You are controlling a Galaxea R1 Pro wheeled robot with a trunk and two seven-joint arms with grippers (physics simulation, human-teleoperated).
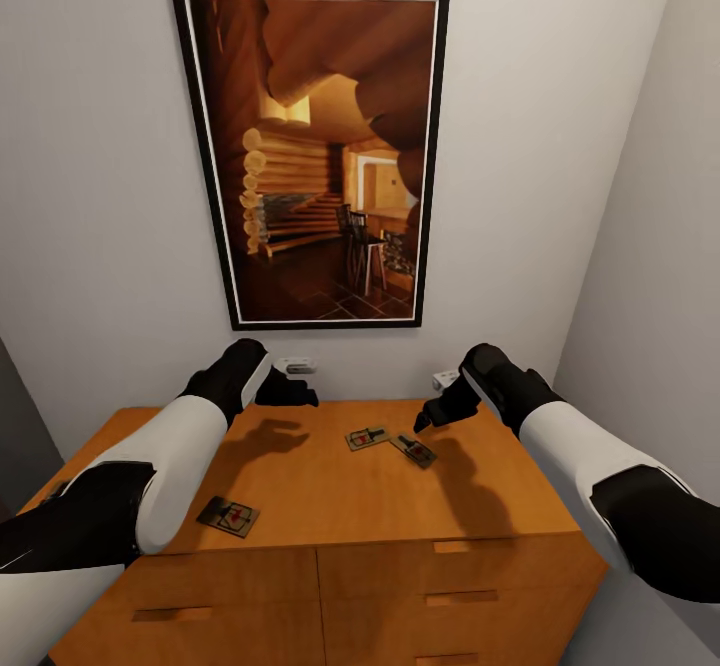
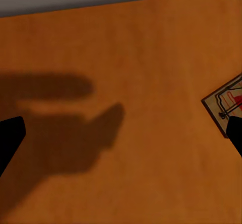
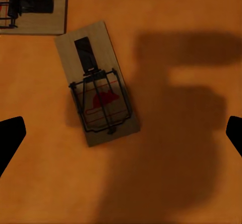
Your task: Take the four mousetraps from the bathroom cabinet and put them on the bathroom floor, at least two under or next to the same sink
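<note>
The orange-brown cabinet (image 1: 300,486) stands against the wall, with three mousetraps on its flat top. Two lie close together near the back: one mousetrap (image 1: 367,437) and a second (image 1: 413,449). A third mousetrap (image 1: 229,516) lies near the front left, beside my left forearm. My left gripper (image 1: 292,392) hovers open over bare wood (image 2: 121,138), with a trap (image 2: 227,103) at one fingertip. My right gripper (image 1: 433,415) hangs open above the back pair (image 3: 121,135), where a trap (image 3: 98,85) lies between its fingers. The bathroom floor and the sink are out of view.
A dark-framed picture of a log cabin (image 1: 315,151) hangs on the wall behind the cabinet. Two small white parts of my grippers show just above the top's back edge. A side wall closes in on the right. Drawer fronts (image 1: 330,596) face me below.
</note>
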